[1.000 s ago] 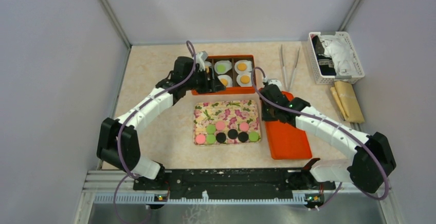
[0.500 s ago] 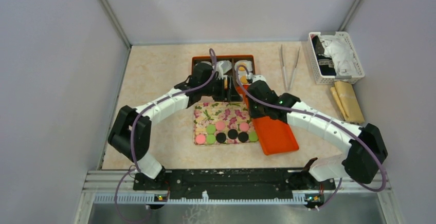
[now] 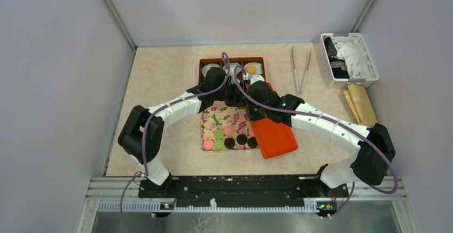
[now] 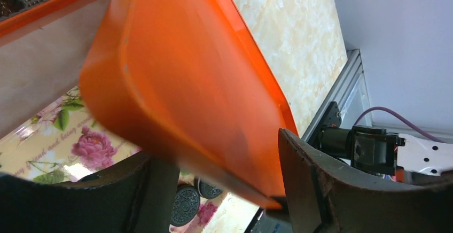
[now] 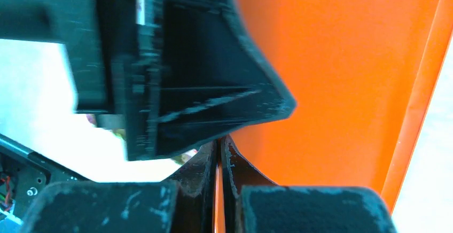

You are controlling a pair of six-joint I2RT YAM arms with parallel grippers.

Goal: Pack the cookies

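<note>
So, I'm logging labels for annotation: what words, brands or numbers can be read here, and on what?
Cursive script on the tray, between the roses: too blurred to read.
No text on the lid.
Nothing else is readable in any view.

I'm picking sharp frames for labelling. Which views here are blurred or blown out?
Top view: sharp, evenly lit, soft shadows only. Left wrist view: the orange lid sits close to the lens, its lower edge smeared. Right wrist view: the black part at upper left is streaked with blur, and the left edge is washed out to white.
</note>
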